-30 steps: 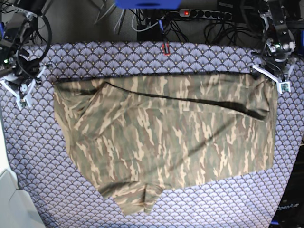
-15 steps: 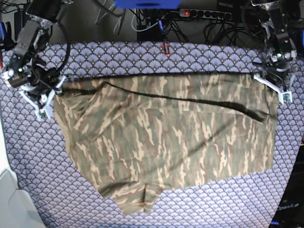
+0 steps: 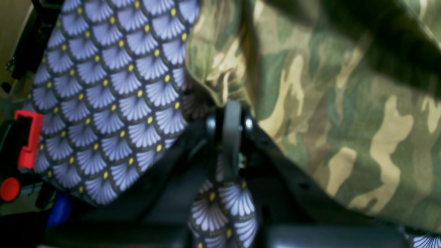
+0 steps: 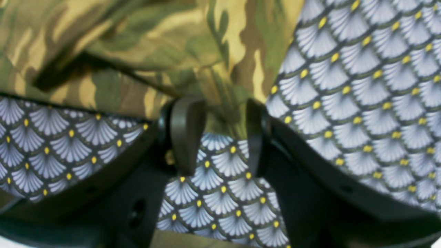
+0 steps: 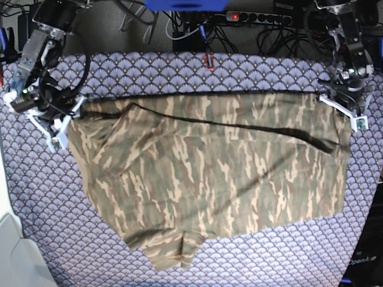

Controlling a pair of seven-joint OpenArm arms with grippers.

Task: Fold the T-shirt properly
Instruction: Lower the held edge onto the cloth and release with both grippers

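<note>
The camouflage T-shirt (image 5: 209, 173) lies spread on the purple scallop tablecloth (image 5: 179, 72), with a sleeve at the front (image 5: 179, 251). My right gripper (image 5: 60, 127) is at the shirt's far left corner. In the right wrist view (image 4: 220, 115) its jaws stand apart with the shirt's edge (image 4: 224, 103) between them. My left gripper (image 5: 350, 113) is at the far right corner. In the left wrist view (image 3: 229, 110) its fingers are pressed together on the shirt's corner (image 3: 213, 82).
A small red clip (image 5: 208, 61) sits at the table's far edge. A power strip (image 5: 257, 18) and cables lie behind the table. A white object (image 5: 12, 251) stands at the front left corner. The tablecloth's edge drops off at the right (image 5: 374, 239).
My right arm has swung in from the table's left edge to the shirt's far left corner. My left gripper has shifted slightly at the far right corner. The shirt lies the same.
</note>
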